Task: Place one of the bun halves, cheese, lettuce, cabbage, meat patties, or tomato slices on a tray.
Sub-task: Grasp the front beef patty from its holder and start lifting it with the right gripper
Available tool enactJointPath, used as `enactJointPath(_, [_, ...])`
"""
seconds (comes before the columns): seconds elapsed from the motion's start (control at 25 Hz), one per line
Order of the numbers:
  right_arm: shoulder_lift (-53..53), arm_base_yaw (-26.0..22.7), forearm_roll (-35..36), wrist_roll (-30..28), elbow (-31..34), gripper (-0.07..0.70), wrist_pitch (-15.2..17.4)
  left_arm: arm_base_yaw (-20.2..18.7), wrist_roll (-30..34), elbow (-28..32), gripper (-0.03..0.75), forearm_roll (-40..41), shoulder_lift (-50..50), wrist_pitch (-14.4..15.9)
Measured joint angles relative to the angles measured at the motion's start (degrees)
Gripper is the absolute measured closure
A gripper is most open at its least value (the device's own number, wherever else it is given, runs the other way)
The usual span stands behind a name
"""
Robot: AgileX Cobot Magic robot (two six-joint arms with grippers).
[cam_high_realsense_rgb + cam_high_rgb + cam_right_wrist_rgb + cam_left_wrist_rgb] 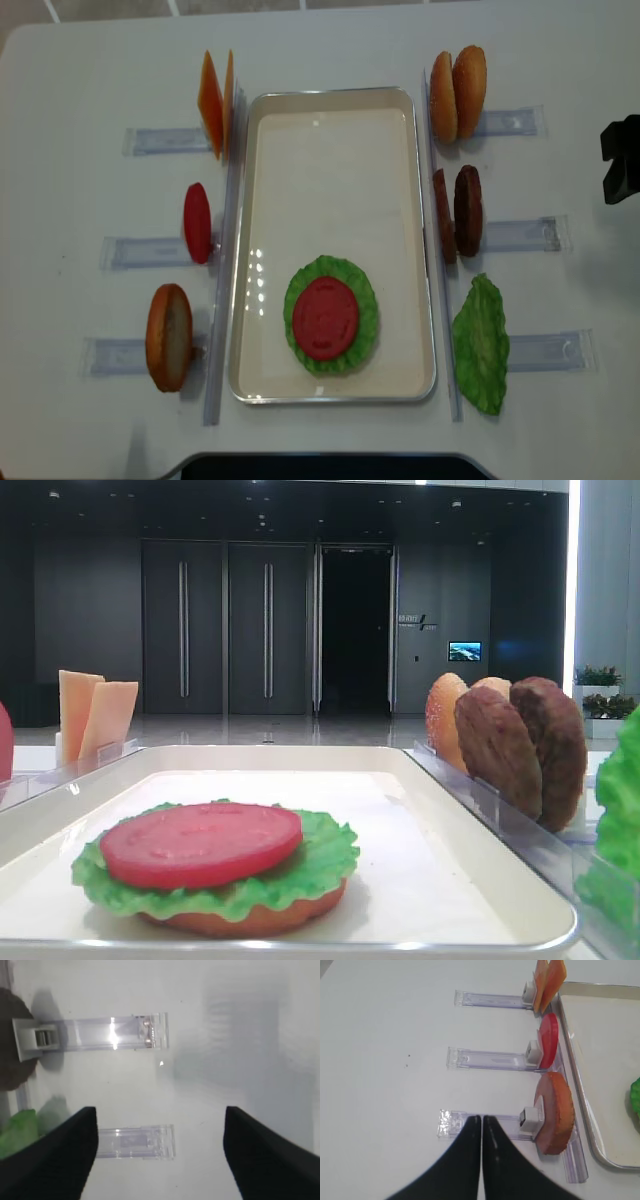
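Observation:
On the cream tray a tomato slice lies on lettuce over a bun half. Two meat patties and two bun halves stand in racks to its right, above a lettuce leaf. On the left stand cheese, a tomato slice and a bun half. My left gripper is shut and empty near the left racks. My right gripper is open and empty above the table, right of the racks. Cabbage is out of view.
Clear plastic racks stick out from both long sides of the tray, with long clear rails along its edges. A dark part of the right arm shows at the right edge. White tabletop lies beyond the rack ends.

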Motion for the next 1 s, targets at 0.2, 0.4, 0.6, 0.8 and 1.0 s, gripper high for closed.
enactJointPath(0.2, [1.9,0.0,1.2,1.6,-1.5,0.104,-1.7,0.0,0.0,0.0,0.715,0.0,0.0,0.0])
enactJointPath(0.4, [2.2,1.8,2.2,4.8,-1.5,0.104,-2.0,0.0,0.0,0.0,0.715,0.0,0.0,0.0])
enactJointPath(0.6, [2.3,8.6,0.6,12.6,-1.8,0.104,-2.0,0.0,0.0,0.0,0.715,0.0,0.0,0.0])
enactJointPath(0.8, [2.3,18.0,-3.2,21.5,-3.6,0.104,-2.6,0.0,0.0,0.0,0.715,0.0,0.0,0.0])
enactJointPath(1.0, [2.9,25.9,-5.7,28.6,-5.0,0.104,-4.0,0.0,0.0,0.0,0.715,0.0,0.0,0.0])
